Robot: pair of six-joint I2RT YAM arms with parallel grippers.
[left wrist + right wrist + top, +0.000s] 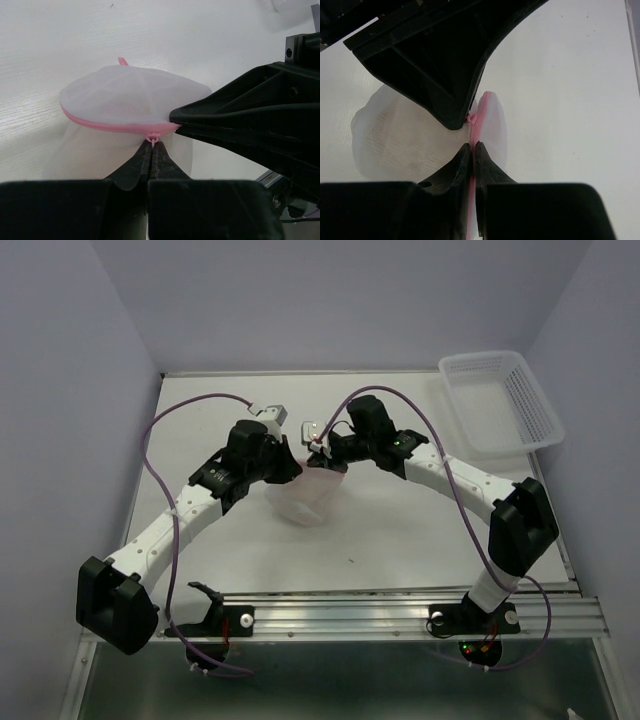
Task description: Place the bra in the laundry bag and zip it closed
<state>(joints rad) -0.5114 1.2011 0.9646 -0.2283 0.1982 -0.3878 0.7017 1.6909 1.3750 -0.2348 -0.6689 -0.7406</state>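
Above the white table (pixel 400 530), closing the zip looks the step in hand. It goes best if the black-and-white right arm (pixel 470 485) only anchors while the matching left arm (pixel 175 520) draws the slider along the curve, with the small roundish white mesh laundry bag (pixel 125 97) held up off the table. The peach bra is not plainly visible; I judge it inside. Both arms reach inward, elbows out, wrists meeting over the bag. The right gripper (pixel 471 150) is pinched on the pink zipper band (pixel 100 121); the left gripper (pixel 151 146) is clamped on the tiny pink zipper pull (pixel 153 136).
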